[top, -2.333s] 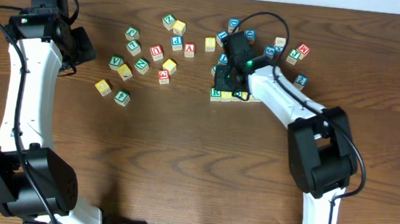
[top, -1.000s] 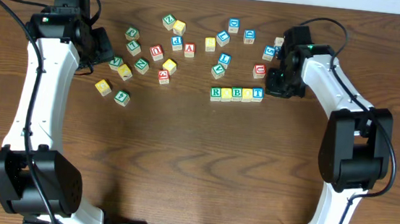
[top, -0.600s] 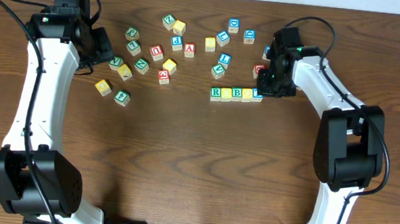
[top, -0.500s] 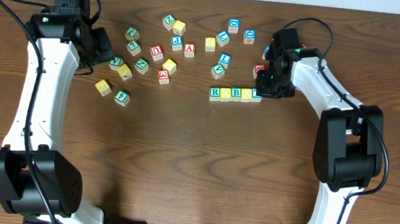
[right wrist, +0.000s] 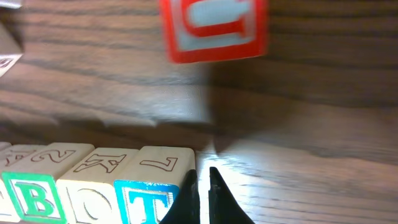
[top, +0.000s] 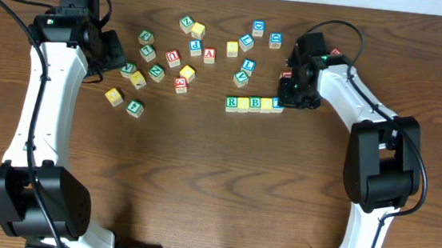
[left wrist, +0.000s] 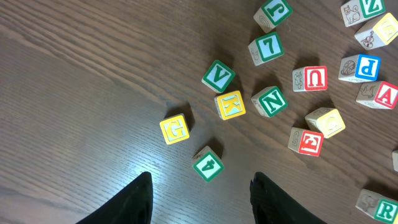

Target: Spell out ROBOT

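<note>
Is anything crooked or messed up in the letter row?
Nothing stands out. The five wooden letter cubes sit side by side in one row, with the shut right gripper against the blue-framed T cube.

Dark wood table (top: 199, 186) held everything. Cube row (top: 243, 103) sat right of center, five cubes touching side by side: R (top: 232, 102) at the left end, B (top: 254, 104) in the middle, T (right wrist: 144, 198) at the right end. Loose cubes (top: 173, 56) lay scattered behind the row and to its left. Yellow G (left wrist: 175, 129) and green 4 (left wrist: 208, 165) lay near each other, apart from the cluster.
</note>
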You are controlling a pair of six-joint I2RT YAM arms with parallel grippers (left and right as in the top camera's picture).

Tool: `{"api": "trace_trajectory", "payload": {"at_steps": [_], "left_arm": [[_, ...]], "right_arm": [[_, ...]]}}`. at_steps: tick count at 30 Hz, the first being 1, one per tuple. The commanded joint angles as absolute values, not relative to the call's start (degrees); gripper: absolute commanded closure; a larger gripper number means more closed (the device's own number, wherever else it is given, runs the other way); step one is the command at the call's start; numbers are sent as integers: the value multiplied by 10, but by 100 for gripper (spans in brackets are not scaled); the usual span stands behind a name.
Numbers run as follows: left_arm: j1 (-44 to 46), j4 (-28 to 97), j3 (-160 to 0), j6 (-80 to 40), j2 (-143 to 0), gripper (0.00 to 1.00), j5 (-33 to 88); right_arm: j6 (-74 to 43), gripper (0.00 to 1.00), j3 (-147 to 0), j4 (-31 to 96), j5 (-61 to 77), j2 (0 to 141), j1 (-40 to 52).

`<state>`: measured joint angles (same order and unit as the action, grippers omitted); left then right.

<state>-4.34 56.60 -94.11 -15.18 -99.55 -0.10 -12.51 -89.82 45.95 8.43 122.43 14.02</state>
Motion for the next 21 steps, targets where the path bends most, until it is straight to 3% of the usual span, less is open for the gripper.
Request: {"api": "trace_trajectory", "payload": {"at_steps": [1, 21], "left_arm": [[-43, 567, -941, -150, -1000, 50, 0], [-43, 567, -941, -150, -1000, 50, 0]], "right_arm": [[-117, 98, -894, 459, 96, 1230, 161], [-122, 97, -892, 473, 96, 1230, 194]]}}
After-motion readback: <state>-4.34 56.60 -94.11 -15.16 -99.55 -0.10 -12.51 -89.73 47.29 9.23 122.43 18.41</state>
